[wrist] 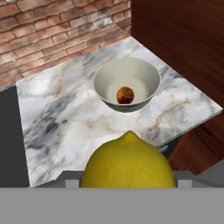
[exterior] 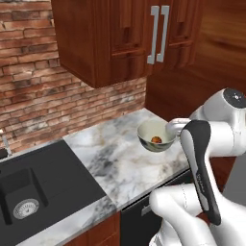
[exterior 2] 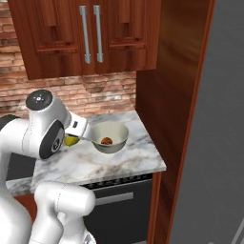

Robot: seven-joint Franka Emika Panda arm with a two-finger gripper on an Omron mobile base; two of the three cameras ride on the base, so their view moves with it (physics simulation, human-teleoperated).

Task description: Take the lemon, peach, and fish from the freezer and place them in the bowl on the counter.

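Note:
My gripper is shut on the yellow lemon, held in the air just left of the pale bowl and slightly above the marble counter. In the hand view the lemon is large at the bottom and covers the fingertips, with the bowl ahead of it. The orange-red peach lies at the bottom of the bowl; the peach also shows from the left base. The freezer's grey side rises at the right. The fish is out of view.
A black sink is set into the counter to the left. Dark wooden wall cabinets hang above, over a brick wall. A tall wooden panel closes the counter's right end, and a dark appliance front sits below it.

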